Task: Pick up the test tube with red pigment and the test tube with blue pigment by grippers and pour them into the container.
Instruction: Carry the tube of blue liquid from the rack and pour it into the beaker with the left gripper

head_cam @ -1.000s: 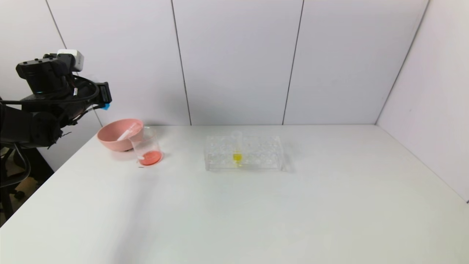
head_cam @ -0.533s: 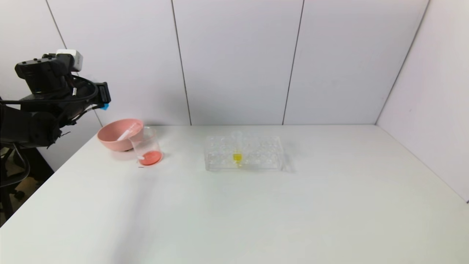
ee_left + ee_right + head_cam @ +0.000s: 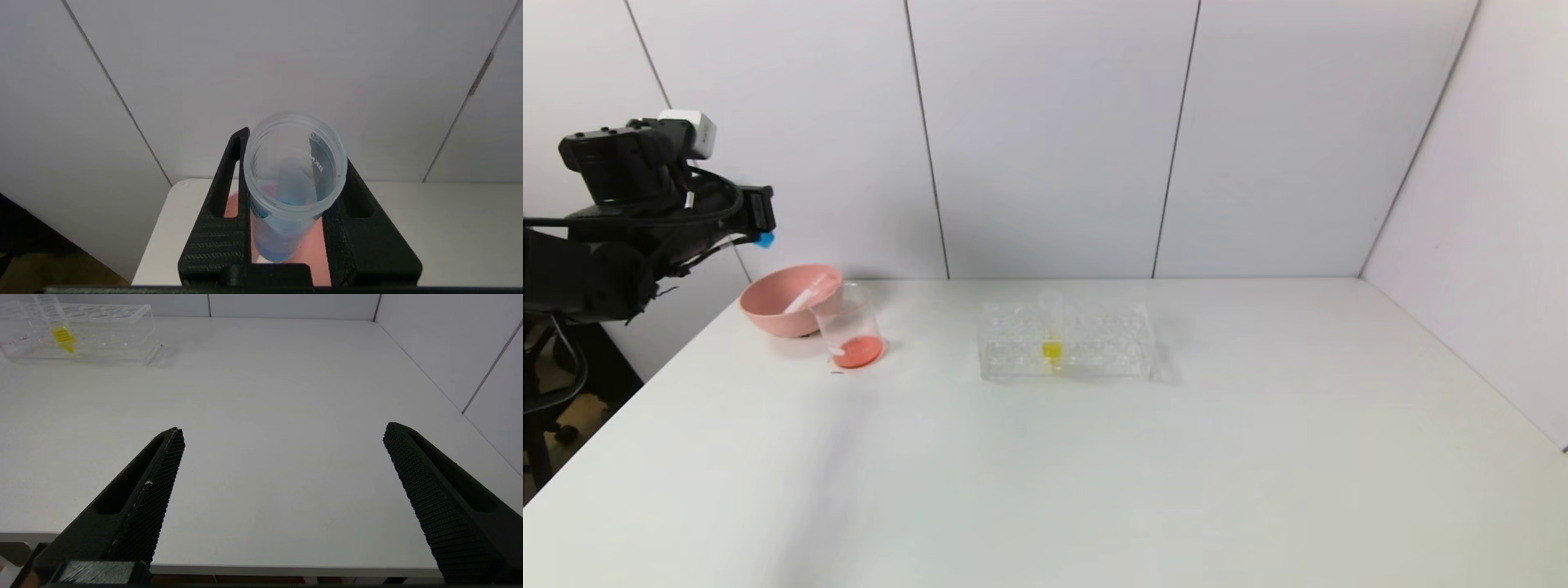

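At the table's far left corner, the left gripper (image 3: 760, 220) hangs in the air above and just left of the pink bowl (image 3: 768, 304). Its fingers (image 3: 220, 228) are clamped on the blue tube (image 3: 292, 192), whose open mouth faces the wrist camera; blue liquid shows down at its bottom, and in the head view only a small blue tip shows at the gripper's end. One clear tube (image 3: 805, 296) lies slanted in the bowl; whether it is the red one cannot be told. The beaker (image 3: 849, 327) stands on the table (image 3: 1094, 474) touching or just beside the bowl's right side, with orange-red liquid pooled at its bottom. Near the table's middle sits the clear rack (image 3: 1066, 341), holding a single upright tube with yellow liquid (image 3: 1052, 327). The right gripper (image 3: 282, 437) is low over the table's near edge, well apart from the rack, its fingers spread wide with nothing between them.
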Controlling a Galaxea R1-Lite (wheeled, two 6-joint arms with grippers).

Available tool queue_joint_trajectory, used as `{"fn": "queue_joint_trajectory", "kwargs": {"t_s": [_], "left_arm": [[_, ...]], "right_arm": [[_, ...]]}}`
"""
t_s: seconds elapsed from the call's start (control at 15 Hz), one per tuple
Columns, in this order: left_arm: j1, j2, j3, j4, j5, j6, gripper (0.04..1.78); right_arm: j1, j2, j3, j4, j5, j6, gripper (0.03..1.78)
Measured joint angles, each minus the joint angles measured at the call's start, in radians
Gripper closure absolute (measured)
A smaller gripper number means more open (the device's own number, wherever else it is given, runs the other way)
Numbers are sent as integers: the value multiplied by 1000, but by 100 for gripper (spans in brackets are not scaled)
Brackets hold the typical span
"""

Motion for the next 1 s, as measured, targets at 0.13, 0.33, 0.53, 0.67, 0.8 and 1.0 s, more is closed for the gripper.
{"fn": "queue_joint_trajectory", "kwargs": {"t_s": [0.13,0.33,0.53,0.67,0.8,1.0], "left_arm": [[7,-15,-25,99,-64,8,132],[35,-26,-72,168,-165,113,132],[74,-25,-109,200,-288,218,132],[91,-24,-117,255,-352,243,132],[103,-23,-129,293,-388,306,132],[123,-11,-163,352,-467,401,132]], "right_arm": [[0,0,0,0,0,0,4],[0,0,0,0,0,0,4],[0,0,0,0,0,0,4],[0,0,0,0,0,0,4],[0,0,0,0,0,0,4],[0,0,0,0,0,0,4]]}}
